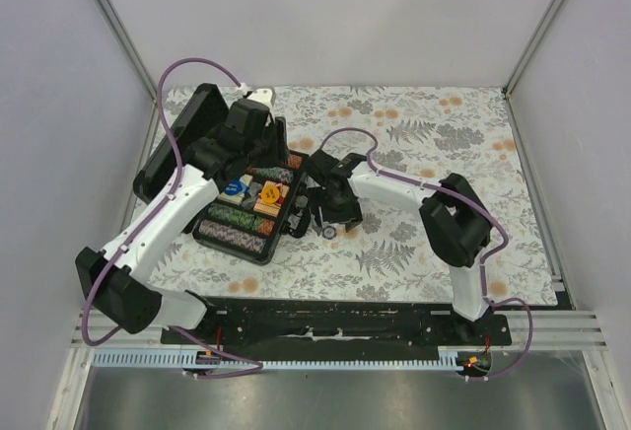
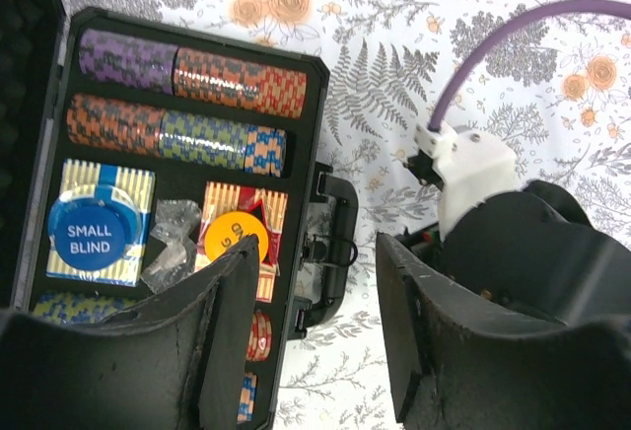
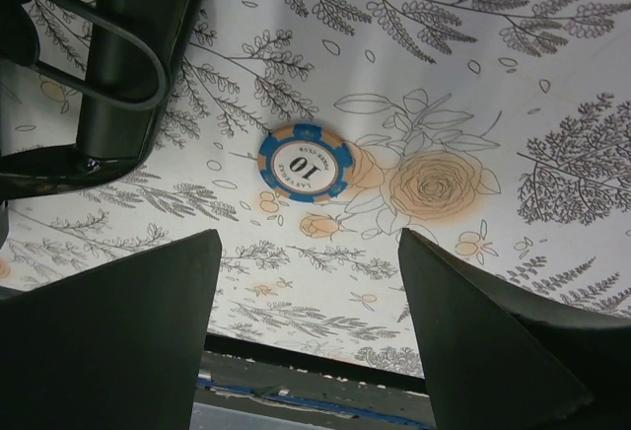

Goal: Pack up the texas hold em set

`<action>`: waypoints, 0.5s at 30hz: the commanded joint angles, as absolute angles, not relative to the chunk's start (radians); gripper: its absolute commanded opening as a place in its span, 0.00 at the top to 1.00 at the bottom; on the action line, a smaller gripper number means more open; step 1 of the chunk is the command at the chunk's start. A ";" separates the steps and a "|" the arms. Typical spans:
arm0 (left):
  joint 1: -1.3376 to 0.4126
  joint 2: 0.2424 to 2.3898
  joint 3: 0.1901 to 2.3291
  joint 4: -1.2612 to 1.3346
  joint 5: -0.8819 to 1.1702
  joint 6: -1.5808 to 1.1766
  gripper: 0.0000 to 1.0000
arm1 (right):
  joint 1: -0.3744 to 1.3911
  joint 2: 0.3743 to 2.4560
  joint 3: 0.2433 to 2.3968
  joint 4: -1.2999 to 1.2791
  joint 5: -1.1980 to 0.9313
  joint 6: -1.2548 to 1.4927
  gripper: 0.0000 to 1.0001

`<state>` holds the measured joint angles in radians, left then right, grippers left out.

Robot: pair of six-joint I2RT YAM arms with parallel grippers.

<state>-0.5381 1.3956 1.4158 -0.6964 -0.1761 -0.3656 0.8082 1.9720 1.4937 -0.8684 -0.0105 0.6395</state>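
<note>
Two grippers hang empty, fingers parted. Over the handle edge of the open black rectangular hinged briefcase (image 2: 312, 114) hovers the left gripper (image 2: 320, 341), with the rows of multicoloured poker chips (image 2: 187, 70) at its 10 o'clock. At 12 o'clock of the right gripper (image 3: 311, 341), one loose round blue-and-orange chip marked 10 (image 3: 304, 162) lies flat on the floral tablecloth (image 3: 513, 105), near the case's 4 o'clock side.

smooth black plastic case (image 3: 148, 16), matt floral tablecloth (image 3: 493, 75)
</note>
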 commanded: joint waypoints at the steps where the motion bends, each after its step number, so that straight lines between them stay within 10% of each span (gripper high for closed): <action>1: -0.534 1.344 1.355 -0.652 -0.149 -0.434 0.42 | 0.833 2.031 1.577 -0.907 0.055 0.630 0.20; 15: -0.534 1.293 1.282 -0.644 -0.137 -0.456 0.42 | 0.848 2.140 1.629 -0.891 0.152 0.646 0.33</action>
<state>-0.5381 1.3403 1.2861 -0.6827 -0.1463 -0.4229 0.8486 2.1155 1.5879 -0.8993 0.0910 0.6392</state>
